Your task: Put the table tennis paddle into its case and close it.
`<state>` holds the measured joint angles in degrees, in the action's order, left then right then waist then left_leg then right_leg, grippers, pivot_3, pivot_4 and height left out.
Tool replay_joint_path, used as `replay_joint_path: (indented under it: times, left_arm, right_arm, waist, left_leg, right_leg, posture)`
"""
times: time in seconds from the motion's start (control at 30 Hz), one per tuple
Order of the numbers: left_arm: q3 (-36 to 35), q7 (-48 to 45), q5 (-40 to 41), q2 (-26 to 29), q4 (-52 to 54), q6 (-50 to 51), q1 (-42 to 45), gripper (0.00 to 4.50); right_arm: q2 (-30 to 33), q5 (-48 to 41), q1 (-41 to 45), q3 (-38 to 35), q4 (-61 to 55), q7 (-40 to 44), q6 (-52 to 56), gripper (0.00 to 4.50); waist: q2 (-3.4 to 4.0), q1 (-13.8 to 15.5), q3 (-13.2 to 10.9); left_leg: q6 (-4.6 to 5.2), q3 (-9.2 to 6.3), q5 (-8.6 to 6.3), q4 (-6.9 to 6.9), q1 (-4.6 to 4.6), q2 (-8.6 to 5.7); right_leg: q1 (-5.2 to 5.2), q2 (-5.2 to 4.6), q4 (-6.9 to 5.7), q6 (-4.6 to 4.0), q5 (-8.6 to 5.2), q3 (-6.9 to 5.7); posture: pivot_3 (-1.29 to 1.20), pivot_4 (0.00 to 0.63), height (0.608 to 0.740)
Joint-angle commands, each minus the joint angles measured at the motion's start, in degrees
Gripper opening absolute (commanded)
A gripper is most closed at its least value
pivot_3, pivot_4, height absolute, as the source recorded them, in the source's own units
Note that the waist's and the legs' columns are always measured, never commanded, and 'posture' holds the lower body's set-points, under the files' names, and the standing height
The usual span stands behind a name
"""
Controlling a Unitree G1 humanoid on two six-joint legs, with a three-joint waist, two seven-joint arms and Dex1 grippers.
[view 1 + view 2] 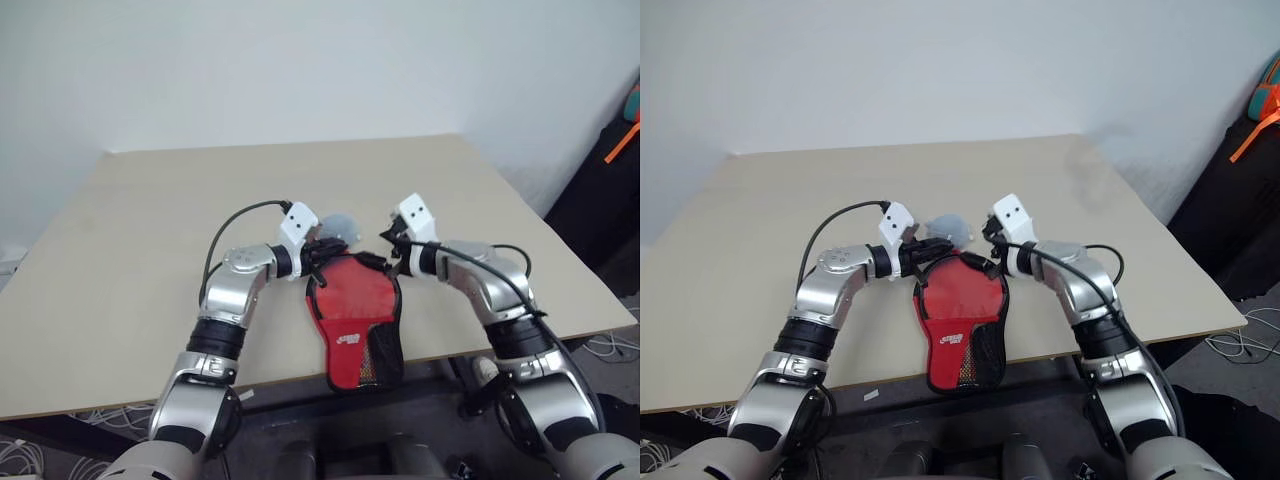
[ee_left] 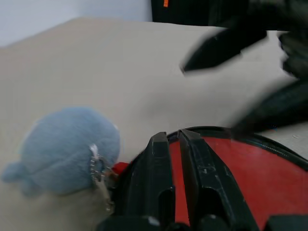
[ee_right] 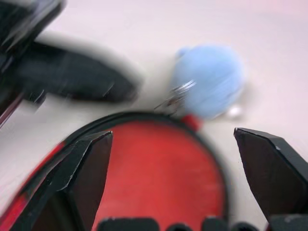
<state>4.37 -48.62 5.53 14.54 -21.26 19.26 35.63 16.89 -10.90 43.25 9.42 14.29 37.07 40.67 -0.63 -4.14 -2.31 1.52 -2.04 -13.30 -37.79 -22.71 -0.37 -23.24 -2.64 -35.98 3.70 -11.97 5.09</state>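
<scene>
Fingers of the left gripper (image 2: 175, 159) are pressed together over the case's rim, though a real pinch on it cannot be confirmed, while the right gripper (image 3: 180, 144) stands spread wide above the round end, holding nothing. Between them the case (image 1: 352, 318) lies on the table (image 1: 130, 250), its mesh neck over the near edge, its front red. Just beyond its rounded end sits a pale blue fluffy wad (image 2: 67, 149) on a short chain.

Table (image 1: 150, 250) open — wad (image 1: 340, 228) behind case (image 1: 352, 300)
</scene>
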Motion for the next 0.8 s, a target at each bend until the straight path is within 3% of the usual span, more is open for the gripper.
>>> replay_joint_path:
  times: [0.03,0.4,0.8]
  left_arm:
    - [1.1,1.5,0.9,-1.5,2.4,0.2,-0.3,0.28]
    - [4.5,3.9,-0.2,-2.7,3.4,-0.1,-5.7,0.28]
    - [5.3,5.1,0.0,0.8,7.8,2.7,-10.9,0.28]
  right_arm:
    - [0.0,1.8,6.7,-1.7,10.1,-0.1,-7.2,4.46]
    - [-7.0,5.4,26.3,-6.0,49.7,-7.6,-27.5,4.46]
    - [-13.5,5.1,30.2,-13.1,61.0,-16.5,-32.5,4.46]
  waist:
    - [0.01,0.0,0.0]
    - [0.08,-0.3,0.0]
    - [0.15,-1.1,0.0]
  left_leg:
    - [0.0,0.0,0.0,0.0,0.0,0.0]
    - [-0.01,0.03,0.01,0.16,0.08,-0.02]
    - [-0.02,-0.04,0.02,0.25,0.08,-0.04]
  right_leg:
    - [0.0,0.0,0.01,0.0,0.0,0.0]
    - [-0.02,0.0,0.0,-0.04,0.02,0.09]
    - [-0.05,0.0,-0.03,-0.05,0.03,0.08]
  posture:
    - [0.0,0.0,0.74]
    - [0.0,0.0,0.74]
    - [0.0,0.0,0.74]
